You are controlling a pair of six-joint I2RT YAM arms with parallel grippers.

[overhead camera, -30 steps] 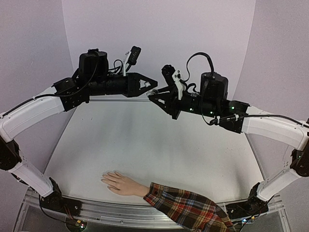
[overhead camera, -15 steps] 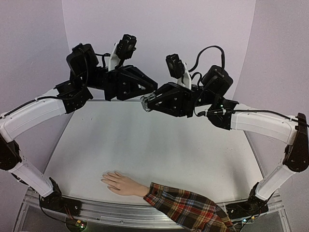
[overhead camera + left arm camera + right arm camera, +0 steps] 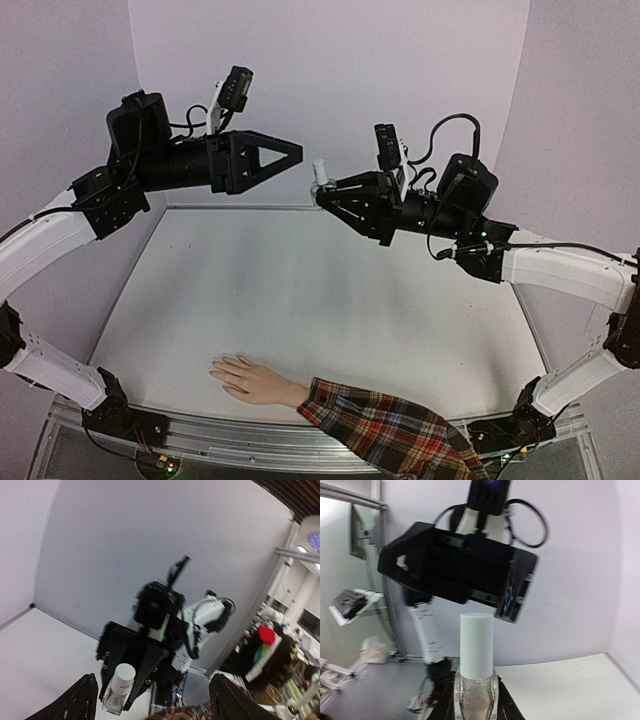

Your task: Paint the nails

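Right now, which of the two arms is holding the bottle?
The right arm: its jaws are shut on the white-capped bottle. The left arm has its jaws wide open and empty, away from the bottle.

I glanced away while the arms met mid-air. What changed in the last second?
The left gripper opened and drew back to the left, away from the white-capped bottle. The right gripper stayed shut on the bottle, cap still on, roughly where it was. The mannequin hand has not moved.
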